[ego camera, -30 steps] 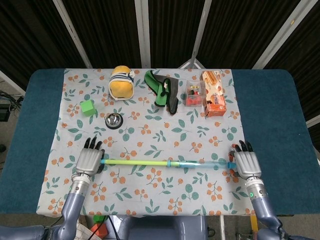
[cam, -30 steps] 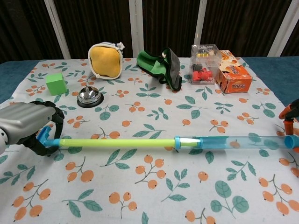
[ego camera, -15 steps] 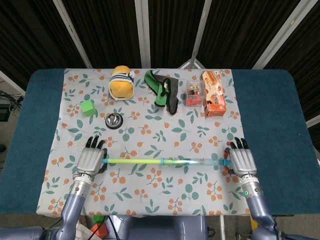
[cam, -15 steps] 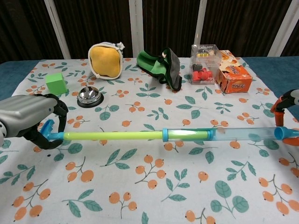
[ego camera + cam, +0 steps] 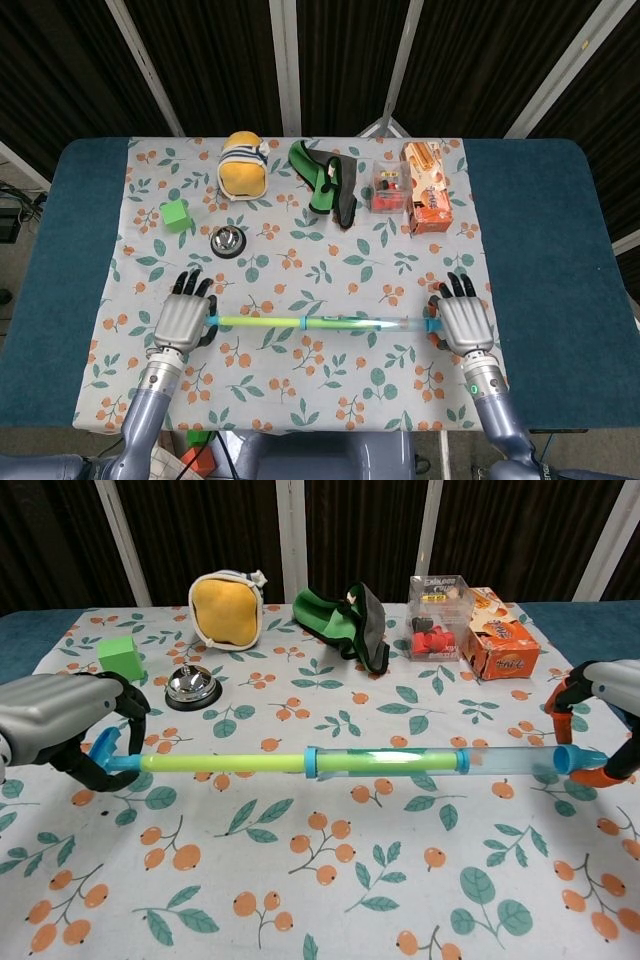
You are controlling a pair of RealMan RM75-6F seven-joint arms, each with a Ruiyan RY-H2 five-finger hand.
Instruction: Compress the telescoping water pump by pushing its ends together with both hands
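Observation:
The water pump [image 5: 320, 322] [image 5: 385, 762] runs left to right across the front of the flowered cloth, with a yellow-green rod on the left sliding into a clear blue tube on the right. My left hand [image 5: 183, 320] [image 5: 58, 723] grips the blue handle at the rod's end, fingers curled round it. My right hand [image 5: 463, 322] [image 5: 608, 698] holds the tube's far end, with fingers above and below it. A blue collar [image 5: 311, 762] marks where the rod enters the tube.
Along the back of the cloth stand a yellow pouch [image 5: 242, 166], a green-black fabric piece [image 5: 328, 180], a clear box [image 5: 386, 186] and an orange box [image 5: 426, 187]. A green cube [image 5: 175, 215] and a silver bell [image 5: 228, 241] sit behind my left hand.
My right hand has moved left with the tube end, sliding the tube over the rod. The pump is shorter, and less yellow-green rod shows. The left hand has barely moved.

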